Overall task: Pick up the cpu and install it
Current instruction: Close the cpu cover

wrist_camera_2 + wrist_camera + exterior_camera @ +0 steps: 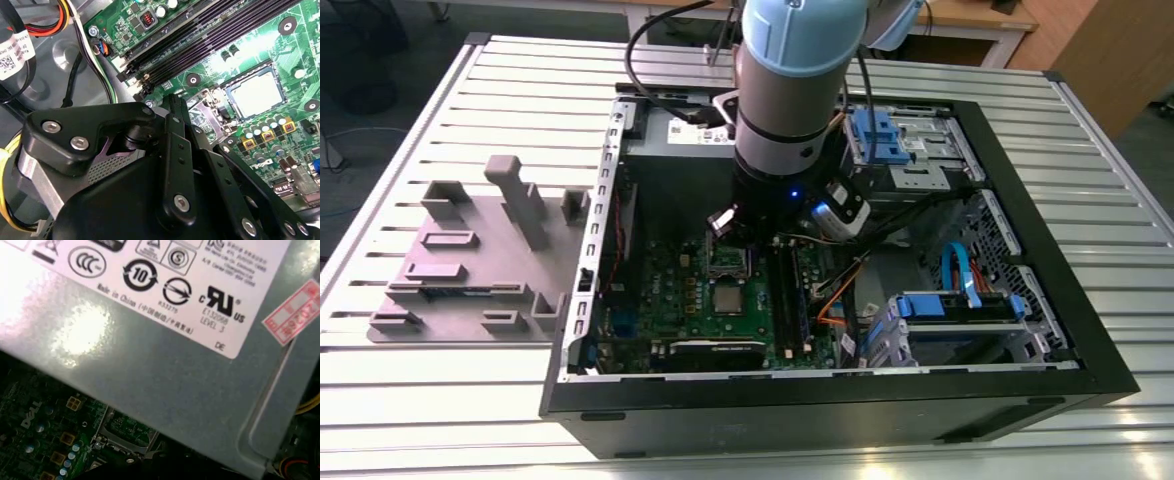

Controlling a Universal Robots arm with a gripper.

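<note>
Gripper, shut and empty, hangs near socket frame; cpu apparently seated beside.

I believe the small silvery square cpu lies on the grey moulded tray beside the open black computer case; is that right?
Not quite. In the exterior view the small silvery square cpu lies on the green circuit board inside the open black computer case, not on the grey moulded tray beside it.
</note>
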